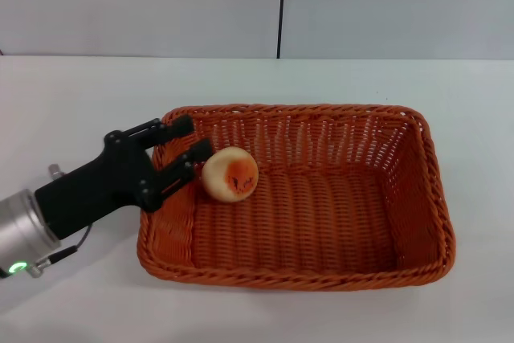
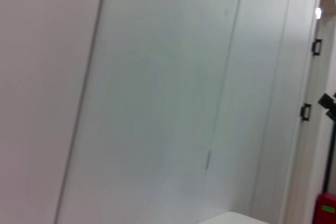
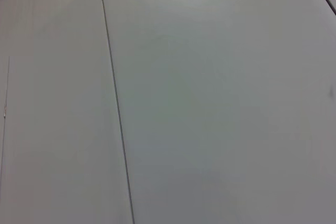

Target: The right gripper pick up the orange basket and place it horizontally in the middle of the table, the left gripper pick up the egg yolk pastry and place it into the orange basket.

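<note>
White table [image 1: 72,102], orange basket [image 1: 418,198]; left end effector [image 1: 193,148] spread apart (pastry [image 1: 230,174] beside its fingertips, inside).

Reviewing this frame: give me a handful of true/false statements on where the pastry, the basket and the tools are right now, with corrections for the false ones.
1. The egg yolk pastry lies inside the orange basket. True.
2. The left tool is closed tight around the pastry. False: its fingers are spread and the pastry sits just past the fingertips, not between them.
3. The basket rests with its long side running across the table. True.
4. The right tool is gripping the basket's rim. False: no right tool shows in the head view, and the basket stands free.
5. The pastry sits in the basket's right half. False: it is toward the left end, near the left tool.
</note>
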You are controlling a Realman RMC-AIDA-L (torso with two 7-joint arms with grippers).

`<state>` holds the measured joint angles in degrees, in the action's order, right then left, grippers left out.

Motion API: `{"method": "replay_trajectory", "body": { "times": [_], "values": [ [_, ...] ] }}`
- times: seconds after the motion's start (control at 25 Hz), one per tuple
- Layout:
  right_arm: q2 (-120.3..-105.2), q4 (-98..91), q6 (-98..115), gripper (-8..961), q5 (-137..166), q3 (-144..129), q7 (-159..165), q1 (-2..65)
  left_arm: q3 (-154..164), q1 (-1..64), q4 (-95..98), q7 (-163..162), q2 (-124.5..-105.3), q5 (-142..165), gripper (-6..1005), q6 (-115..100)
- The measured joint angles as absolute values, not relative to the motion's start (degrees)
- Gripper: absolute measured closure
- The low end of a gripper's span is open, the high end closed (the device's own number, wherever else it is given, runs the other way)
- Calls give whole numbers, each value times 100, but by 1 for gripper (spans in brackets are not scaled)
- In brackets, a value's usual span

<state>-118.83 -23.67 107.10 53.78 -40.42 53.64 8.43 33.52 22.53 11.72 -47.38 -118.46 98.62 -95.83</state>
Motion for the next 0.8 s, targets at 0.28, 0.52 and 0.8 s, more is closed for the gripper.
{"method": "replay_trajectory", "body": {
  "times": [0.28, 0.52, 0.8],
  "values": [
    [-11882, -2321, 10671, 451, 5378, -3962, 5275, 844, 2521, 1635, 1553, -4693, -11823, 9697, 570, -9614],
    [-11888, -1730, 10660, 451, 5378, -3609, 4538, 934, 981, 1083, 1558, -4226, -11806, 9674, 329, -9627],
    [-11894, -823, 10430, 451, 5373, -2935, 3763, 1206, -373, 571, 1100, -3379, -11826, 9675, 165, -9630]
  ]
}}
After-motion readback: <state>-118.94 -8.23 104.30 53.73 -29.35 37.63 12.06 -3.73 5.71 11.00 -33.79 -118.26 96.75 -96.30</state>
